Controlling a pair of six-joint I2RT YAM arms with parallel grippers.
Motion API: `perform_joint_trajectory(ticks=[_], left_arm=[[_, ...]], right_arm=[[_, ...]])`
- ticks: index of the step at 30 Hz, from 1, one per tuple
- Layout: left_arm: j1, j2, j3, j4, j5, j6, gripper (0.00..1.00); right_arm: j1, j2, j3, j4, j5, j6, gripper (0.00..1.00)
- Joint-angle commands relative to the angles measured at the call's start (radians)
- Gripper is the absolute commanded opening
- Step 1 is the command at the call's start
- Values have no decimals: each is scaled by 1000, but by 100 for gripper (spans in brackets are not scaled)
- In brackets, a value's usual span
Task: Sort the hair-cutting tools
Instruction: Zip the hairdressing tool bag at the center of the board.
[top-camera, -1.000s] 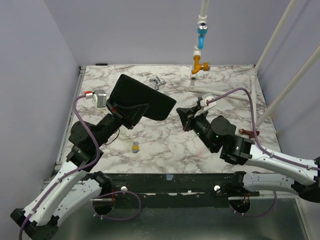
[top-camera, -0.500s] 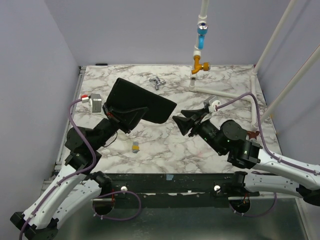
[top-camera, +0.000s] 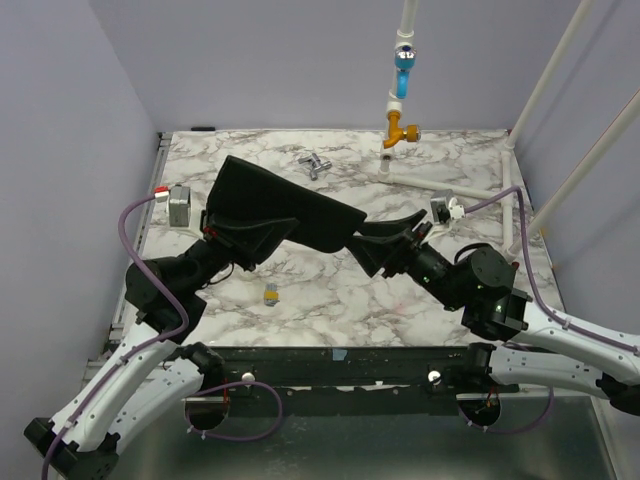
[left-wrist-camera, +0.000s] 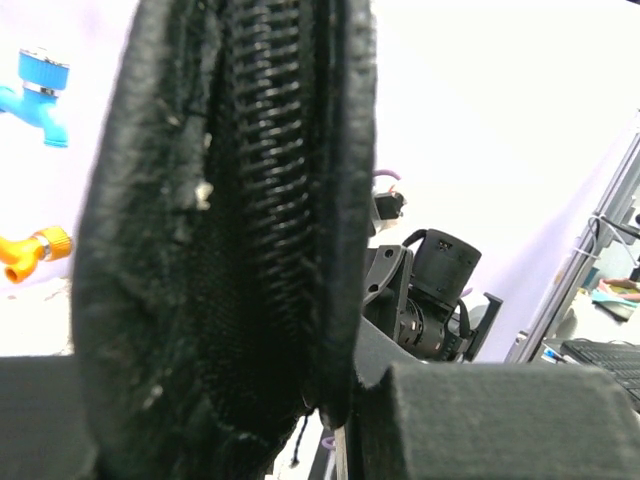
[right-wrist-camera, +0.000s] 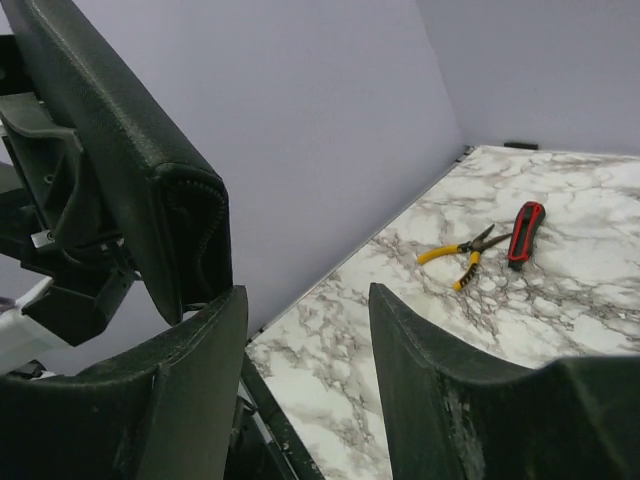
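Jaws parted on right gripper (right-wrist-camera: 305, 300), left gripper (top-camera: 225, 235) clamping black pouch (top-camera: 290, 205)

A black pouch (top-camera: 290, 205) hangs above the marble tabletop (top-camera: 330, 290). Yellow-handled pliers (right-wrist-camera: 462, 262) lie just beside a red-handled tool (right-wrist-camera: 525, 232) near the wall. A small yellow item (top-camera: 270, 294) lies alone.
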Motion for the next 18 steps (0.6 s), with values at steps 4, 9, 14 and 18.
perform_joint_trajectory(ticks=[4,9,14,18], left_arm=[[7,12,7,142,61,-73,0],[7,10,7,147,59,-77,0],[6,18,8,159,63,-89,0],[7,34,16,179,73,-107,0]], right_arm=[[2,-50,-32,127,-45,144,56],[1,-89,-45,142,-40,156,56],[2,-81,-29,136,-77,159,56],[2,-30,0,125,-127,166,56]])
